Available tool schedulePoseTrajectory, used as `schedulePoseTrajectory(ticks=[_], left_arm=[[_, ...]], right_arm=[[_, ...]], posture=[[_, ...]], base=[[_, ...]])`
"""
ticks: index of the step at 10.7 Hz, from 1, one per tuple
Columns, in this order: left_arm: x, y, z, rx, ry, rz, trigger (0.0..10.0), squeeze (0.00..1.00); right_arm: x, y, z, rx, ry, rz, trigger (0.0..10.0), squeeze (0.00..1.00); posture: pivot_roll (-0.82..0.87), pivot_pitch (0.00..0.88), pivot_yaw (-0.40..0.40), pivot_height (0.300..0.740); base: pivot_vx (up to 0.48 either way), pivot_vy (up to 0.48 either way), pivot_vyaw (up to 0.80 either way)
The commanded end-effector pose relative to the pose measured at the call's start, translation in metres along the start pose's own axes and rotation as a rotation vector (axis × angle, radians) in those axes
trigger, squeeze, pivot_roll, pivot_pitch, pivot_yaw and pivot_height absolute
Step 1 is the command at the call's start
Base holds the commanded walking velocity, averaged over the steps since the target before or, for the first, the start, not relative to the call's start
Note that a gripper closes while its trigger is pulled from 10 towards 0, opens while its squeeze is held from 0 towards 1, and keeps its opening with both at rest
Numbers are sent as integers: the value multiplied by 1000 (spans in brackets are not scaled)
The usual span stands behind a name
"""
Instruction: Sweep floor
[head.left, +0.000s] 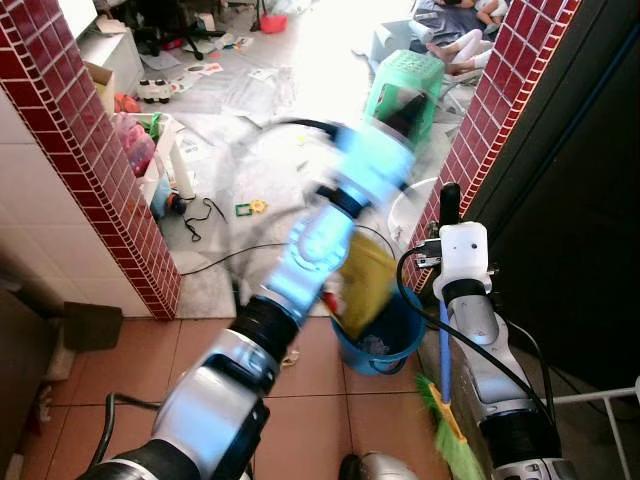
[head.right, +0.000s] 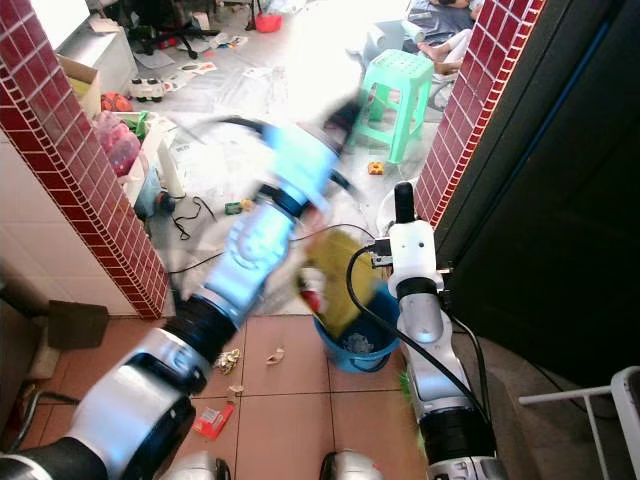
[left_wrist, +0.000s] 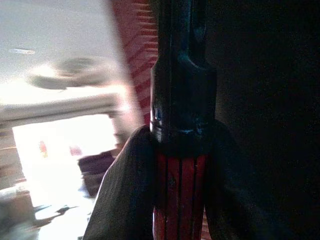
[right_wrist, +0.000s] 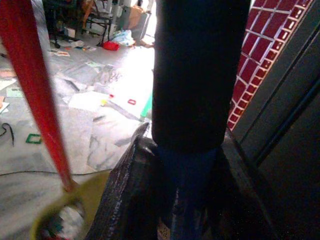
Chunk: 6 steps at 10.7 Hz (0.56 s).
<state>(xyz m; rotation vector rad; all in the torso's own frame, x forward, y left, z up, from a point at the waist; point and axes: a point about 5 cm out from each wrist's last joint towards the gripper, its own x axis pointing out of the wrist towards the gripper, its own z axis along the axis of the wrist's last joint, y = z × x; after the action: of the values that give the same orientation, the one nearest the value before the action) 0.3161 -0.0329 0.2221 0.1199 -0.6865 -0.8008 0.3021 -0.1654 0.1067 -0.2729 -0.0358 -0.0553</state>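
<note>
Yellow dustpan (head.left: 365, 285), red-handled, clamped by left gripper (left_wrist: 180, 150), tilted over blue bucket (head.left: 385, 340) at lower centre; broom (head.left: 445, 400) pinched by right gripper (right_wrist: 192, 150). Risk: litter spilled past the rim.

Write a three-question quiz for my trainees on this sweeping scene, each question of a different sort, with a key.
1. True or false: the yellow dustpan is tilted over the blue bucket.
2. Which tool does the right gripper hold? A) a mop B) the broom with green bristles C) a cloth
3. Fill in: the left gripper is shut on a ____ handle that ends in a black grip.

Key
1. True; the dustpan hangs at a slant just above the bucket's opening.
2. B; its blue shaft with a black grip sits between the jaws in the right wrist view.
3. Red; that red handle leads down to the dustpan.
</note>
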Motion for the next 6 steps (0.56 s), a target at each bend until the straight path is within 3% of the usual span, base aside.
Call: schedulePoseTrajectory(ticks=[1, 3, 6], left_arm=[[15, -61, 19, -184, -96, -166, 10000, 0], [12, -77, 26, -152, -132, -325, 10000, 0], [17, -71, 40, -79, -208, -358, 10000, 0]], right_arm=[[3, -4, 9, -13, -35, -15, 10000, 0], [5, -3, 9, -16, -37, -11, 10000, 0], [6, -4, 9, -20, -36, -11, 10000, 0]], posture=[[-111, 31, -18, 740], [-111, 28, -21, 740], [-115, 24, -24, 740]], base=[[0, 0, 0], [0, 0, 0], [0, 0, 0]])
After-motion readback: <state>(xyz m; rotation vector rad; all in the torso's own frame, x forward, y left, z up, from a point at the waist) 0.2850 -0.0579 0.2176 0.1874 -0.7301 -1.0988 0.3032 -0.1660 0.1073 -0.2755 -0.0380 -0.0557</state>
